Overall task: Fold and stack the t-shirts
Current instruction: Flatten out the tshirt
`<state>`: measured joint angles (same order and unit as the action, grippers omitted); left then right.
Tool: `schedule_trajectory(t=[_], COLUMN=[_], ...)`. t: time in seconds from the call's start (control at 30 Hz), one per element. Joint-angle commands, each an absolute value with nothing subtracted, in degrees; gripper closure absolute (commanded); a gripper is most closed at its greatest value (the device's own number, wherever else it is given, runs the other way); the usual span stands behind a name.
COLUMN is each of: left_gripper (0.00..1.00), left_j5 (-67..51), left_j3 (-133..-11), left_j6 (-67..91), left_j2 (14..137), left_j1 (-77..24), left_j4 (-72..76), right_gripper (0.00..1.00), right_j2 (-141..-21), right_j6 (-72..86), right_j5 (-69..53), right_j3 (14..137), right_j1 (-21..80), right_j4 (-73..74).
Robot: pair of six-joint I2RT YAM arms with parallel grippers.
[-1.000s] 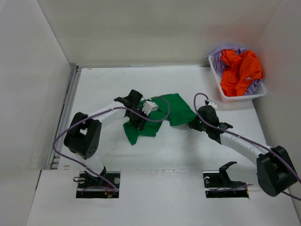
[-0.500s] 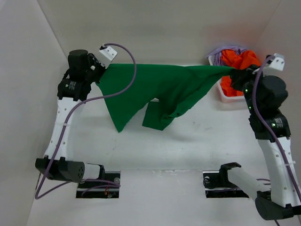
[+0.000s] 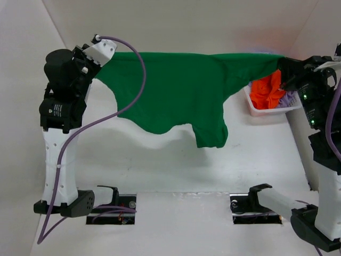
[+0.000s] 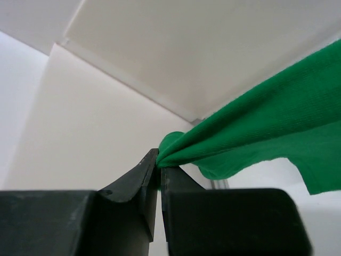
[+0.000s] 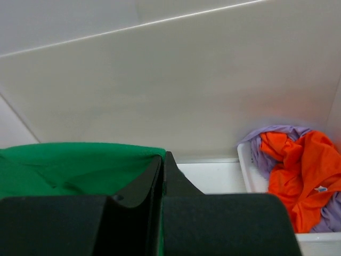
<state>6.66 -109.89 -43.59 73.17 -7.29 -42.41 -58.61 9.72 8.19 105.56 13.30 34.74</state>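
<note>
Overhead, I see green t-shirt (image 3: pixel 181 90) stretched across upper frame; left gripper (image 4: pixel 159 164) and right gripper (image 5: pixel 162 158) each clenched on its top edge. Orange t-shirt (image 3: pixel 265 90) and lavender t-shirt (image 3: pixel 291 99) in basket (image 3: pixel 260 111), right.

no readable text, labels or numbers

Hanging shirt (image 3: pixel 181 90) spread left to right above table (image 3: pixel 160 160), ends in left gripper (image 3: pixel 99 68) and right gripper (image 3: pixel 282 66) — basket (image 3: pixel 262 111) far right, upper shirt (image 3: pixel 266 90) over lower shirt (image 3: pixel 290 100) inside.
</note>
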Motion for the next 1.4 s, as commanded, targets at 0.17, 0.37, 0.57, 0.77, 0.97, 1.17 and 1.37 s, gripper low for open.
schedule_trajectory(t=[0.17, 0.37, 0.57, 0.77, 0.97, 1.17, 1.37], left_gripper=[0.98, 0.97, 0.97, 0.97, 0.97, 0.94, 0.94], left_j5=[12.05, 10.72, 14.58, 12.66, 10.2, 7.12, 6.68], left_j3=[-105.29, -115.89, -149.72, -134.7, -106.74, -81.34, -65.59], left_j6=[-44.65, -42.72, -42.89, -43.59, -45.35, -48.16, -50.71], left_j2=[79.79, 96.47, 118.72, 106.91, 94.94, 86.5, 81.4], left_j1=[-4.53, -0.93, -0.65, -2.68, -2.77, -3.82, -4.0], left_j4=[-40.09, -34.81, -33.67, -25.06, -23.46, -25.66, -29.96], right_gripper=[1.0, 1.0, 1.0, 1.0, 1.0, 1.0, 1.0], right_j2=[-73.71, -96.19, -119.54, -99.7, -83.7, -70.42, -63.64], right_j6=[9.49, 11.07, 16.07, 12.66, 13.18, 16.34, 21.7], right_j5=[6.08, 4.22, 4.22, 4.13, 5.53, 10.45, 12.39], right_j3=[108.71, 127.56, 169.02, 138.38, 105.0, 74.49, 56.62], right_j1=[12.96, 11.39, 8.92, 8.83, 10.67, 15.85, 23.85], right_j4=[33.05, 32.43, 35.17, 24.08, 21.89, 21.71, 26.62])
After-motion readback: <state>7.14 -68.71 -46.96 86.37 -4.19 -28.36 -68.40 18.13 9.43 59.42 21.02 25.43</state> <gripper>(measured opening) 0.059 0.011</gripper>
